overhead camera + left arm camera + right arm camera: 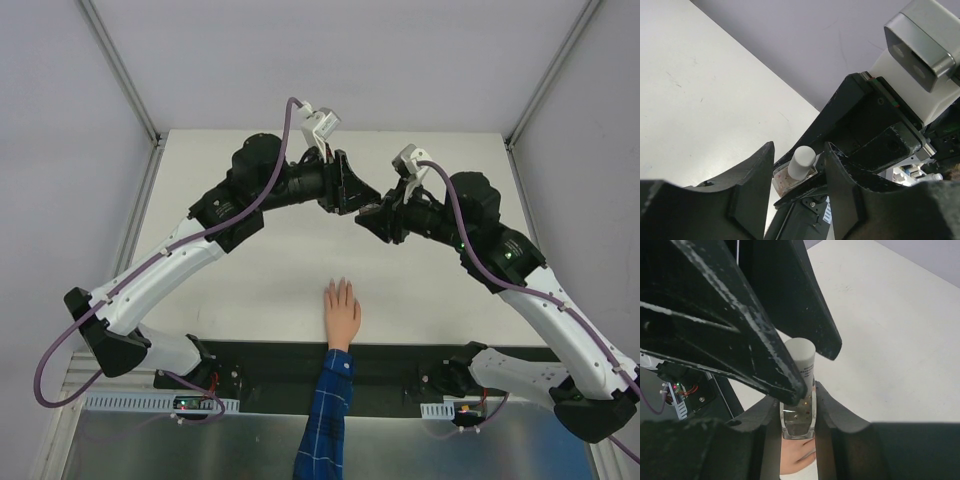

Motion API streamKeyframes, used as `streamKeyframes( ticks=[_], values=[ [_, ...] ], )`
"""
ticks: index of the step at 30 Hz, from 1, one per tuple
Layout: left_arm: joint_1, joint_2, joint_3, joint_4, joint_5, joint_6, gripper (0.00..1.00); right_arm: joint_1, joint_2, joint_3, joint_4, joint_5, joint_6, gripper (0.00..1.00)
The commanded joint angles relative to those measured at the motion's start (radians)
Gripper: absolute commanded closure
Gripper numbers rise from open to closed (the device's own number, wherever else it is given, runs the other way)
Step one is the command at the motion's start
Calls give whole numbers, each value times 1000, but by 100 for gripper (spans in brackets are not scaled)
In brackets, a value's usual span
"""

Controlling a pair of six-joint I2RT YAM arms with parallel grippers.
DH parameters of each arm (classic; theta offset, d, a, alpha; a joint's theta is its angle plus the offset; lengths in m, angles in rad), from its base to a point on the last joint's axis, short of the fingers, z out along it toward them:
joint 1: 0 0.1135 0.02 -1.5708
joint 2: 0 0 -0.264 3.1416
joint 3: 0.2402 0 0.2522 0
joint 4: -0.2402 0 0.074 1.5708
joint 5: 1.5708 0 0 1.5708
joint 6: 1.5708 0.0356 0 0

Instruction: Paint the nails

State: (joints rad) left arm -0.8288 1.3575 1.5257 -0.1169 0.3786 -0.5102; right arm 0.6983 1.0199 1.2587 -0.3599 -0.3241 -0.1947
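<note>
While clamping polish bottle (798,422) in right gripper (797,400), held left gripper (796,150) parted astride white cap (800,165); spotted nails (338,284) on mannequin hand (341,312) well below both grippers, toward arm bases.

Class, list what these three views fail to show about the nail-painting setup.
Nails: top view, too small to judge any polish.
Bottle: top view, hidden between left gripper and right gripper.
Mannequin hand: right wrist view, mostly hidden behind bottle and right gripper.
</note>
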Motion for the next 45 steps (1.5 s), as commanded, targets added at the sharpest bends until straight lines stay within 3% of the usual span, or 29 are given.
streamKeyframes(
  ticks=[1,6,8,9,10,11,13,14,15,16,18,21,24,29,32,34,36,41,45],
  values=[
    [-24,8,36,14,-24,15,62,13,-26,51,58,33,18,99],
    [-26,22,39,16,92,41,80,15,-40,45,59,31,23,99],
    [-24,23,39,22,187,71,89,13,-47,42,59,30,18,100],
    [-21,25,40,28,231,84,100,13,-55,39,61,8,15,100],
    [-4,26,39,39,294,94,100,13,-57,39,58,-22,5,100],
    [6,23,21,104,441,110,100,1,-60,39,53,-79,-33,100],
    [23,17,-25,239,671,101,100,-29,-58,50,32,-446,-80,100],
    [29,14,-77,429,842,35,100,-57,-58,51,35,-610,-97,100],
    [31,9,-105,526,882,-18,100,-60,-52,54,74,-827,-75,100],
    [31,12,-140,625,904,-127,100,-63,-49,54,102,-855,-39,100],
    [30,35,-139,767,931,-201,100,-63,-40,57,131,-920,8,100],
    [30,63,-121,825,931,-267,100,-63,-43,47,141,-908,26,100],
    [33,71,-98,775,913,-269,100,-63,-60,36,134,-850,23,100],
    [68,36,-26,461,827,-99,46,-65,-60,54,43,-677,-41,100],
    [77,-15,-22,324,784,11,26,-66,-47,64,-16,-565,-83,100],
    [79,-46,-35,275,726,48,20,-65,-44,62,-39,-515,-110,100],
    [77,-81,-42,251,679,59,15,-65,-37,64,-59,-431,-121,100],
    [77,-112,-15,69,363,39,14,-60,-27,73,-51,-294,-106,100],
    [74,-95,34,-44,194,12,23,-51,-24,80,-43,-222,-95,100]
  ],
)
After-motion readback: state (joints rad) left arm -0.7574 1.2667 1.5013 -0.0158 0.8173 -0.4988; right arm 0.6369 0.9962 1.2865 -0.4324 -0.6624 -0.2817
